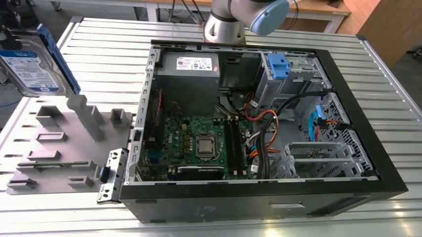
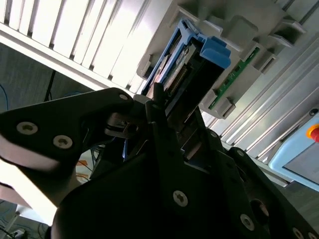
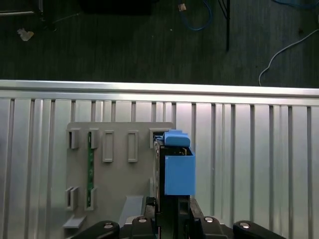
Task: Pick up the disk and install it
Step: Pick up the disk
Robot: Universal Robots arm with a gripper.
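At the exterior view's upper left, the disk (image 1: 29,69) is held upright, clear of the grey fixture plate (image 1: 59,148). Its white-and-blue label faces the camera and its blue bracket (image 1: 58,54) runs down one side. This view alone takes in the open computer case (image 1: 264,200) on the slatted table (image 1: 105,44). Inside it are a motherboard (image 1: 197,143) and a blue-latched drive bay (image 1: 277,64) at the far corner, with black and orange cables (image 1: 264,118) draped just below the bay. The arm (image 1: 237,19) rises behind the case.

The second wrist view brings the gripper (image 2: 177,107) close. Its black fingers (image 2: 162,134) are clamped on the disk, one on each face, and the gripper's body hides the disk's near half. The bracket's blue end juts past the tips. Behind it, one slot in the fixture plate holds a green memory stick (image 2: 232,79).

The first wrist view shows the disk edge-on as a thin dark slab with the blue bracket, over the plate's edge next to bare slats. Dark floor (image 3: 124,40) with loose cables lies past the table.
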